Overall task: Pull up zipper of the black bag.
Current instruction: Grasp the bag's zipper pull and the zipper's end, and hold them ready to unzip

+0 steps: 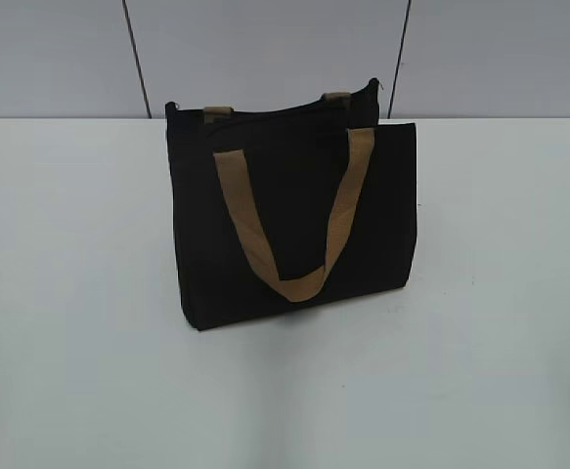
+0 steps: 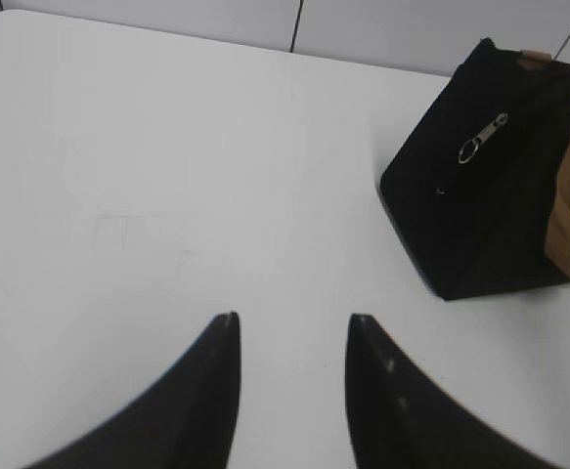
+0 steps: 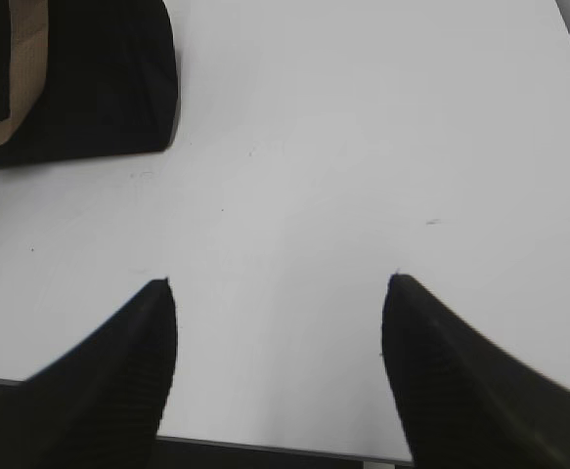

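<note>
left gripper (image 2: 292, 327) released, dark fingers apart, hovering over bare white tabletop (image 2: 167, 195), grasping nothing. right gripper (image 3: 280, 288) also released, wider gap, near the table's front edge. rectangular black fabric tote bag (image 1: 294, 210) with tan webbing strap handles (image 1: 294, 220) stands upright toward the far edge, mid-table, well apart from both grippers. thin black zipper with small silvery metal pull (image 2: 482, 138) hangs at the bag's left end.
</note>
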You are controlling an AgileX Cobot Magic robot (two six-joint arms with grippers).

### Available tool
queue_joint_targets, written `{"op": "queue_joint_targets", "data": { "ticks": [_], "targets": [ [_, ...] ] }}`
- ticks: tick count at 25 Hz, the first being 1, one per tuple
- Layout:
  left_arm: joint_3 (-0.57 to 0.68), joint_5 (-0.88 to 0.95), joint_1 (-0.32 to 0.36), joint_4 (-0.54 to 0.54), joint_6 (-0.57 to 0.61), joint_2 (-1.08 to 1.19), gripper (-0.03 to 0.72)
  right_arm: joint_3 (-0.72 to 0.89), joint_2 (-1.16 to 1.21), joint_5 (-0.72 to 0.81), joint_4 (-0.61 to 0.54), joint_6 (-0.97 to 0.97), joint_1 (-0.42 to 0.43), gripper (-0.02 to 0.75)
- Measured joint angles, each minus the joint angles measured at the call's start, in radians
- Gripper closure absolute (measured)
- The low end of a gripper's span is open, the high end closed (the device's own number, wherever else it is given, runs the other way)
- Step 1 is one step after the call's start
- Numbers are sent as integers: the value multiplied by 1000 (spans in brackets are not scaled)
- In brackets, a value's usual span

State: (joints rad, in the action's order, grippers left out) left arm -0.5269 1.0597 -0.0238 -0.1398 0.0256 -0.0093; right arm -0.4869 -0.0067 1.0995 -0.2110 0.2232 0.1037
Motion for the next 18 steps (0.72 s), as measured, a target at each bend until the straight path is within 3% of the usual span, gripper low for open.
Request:
{"op": "queue_joint_targets", "data": {
  "ticks": [18],
  "targets": [
    [0,0,0,0,0,0,411,0,0,0,0,0,0,229]
  ]
}}
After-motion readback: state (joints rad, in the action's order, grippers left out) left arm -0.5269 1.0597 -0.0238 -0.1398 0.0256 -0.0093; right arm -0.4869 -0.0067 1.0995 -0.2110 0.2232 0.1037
